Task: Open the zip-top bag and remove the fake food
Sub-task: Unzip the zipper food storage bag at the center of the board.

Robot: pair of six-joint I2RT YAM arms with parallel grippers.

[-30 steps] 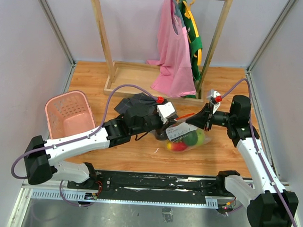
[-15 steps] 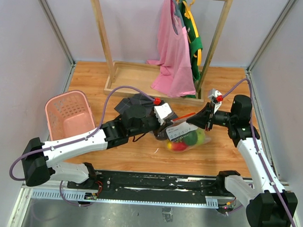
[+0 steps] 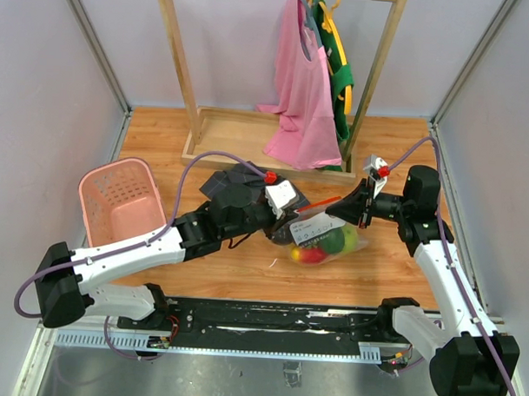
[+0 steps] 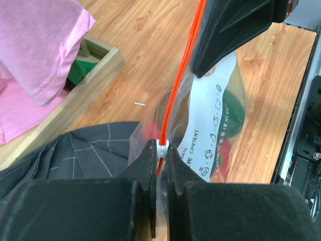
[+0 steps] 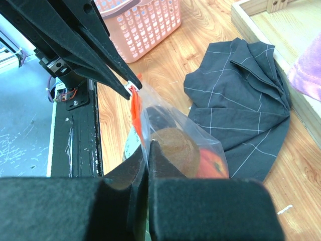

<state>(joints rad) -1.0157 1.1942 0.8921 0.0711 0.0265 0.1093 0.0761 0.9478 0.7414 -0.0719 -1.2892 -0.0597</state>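
The zip-top bag (image 3: 331,236) hangs over the wood table, its orange-red zip strip (image 4: 183,64) stretched taut between my two grippers. My left gripper (image 4: 161,146) is shut on the small white slider (image 4: 162,149) at the strip's left end. At the strip's right end my right gripper (image 5: 149,142) is shut on the edge of the bag's mouth. Fake food shows through the plastic: a brownish fruit (image 5: 175,144), a red one (image 5: 212,163), and a dark green one (image 4: 233,102) behind the white label (image 4: 208,134).
A grey checked cloth (image 3: 234,181) lies under and behind the bag's left end. The pink slotted basket (image 3: 119,202) stands at the left. A wooden clothes rack (image 3: 249,138) with a pink garment (image 3: 303,99) fills the back.
My left gripper has slid a little to the left along the zip strip with the slider in it. The right gripper has held still.
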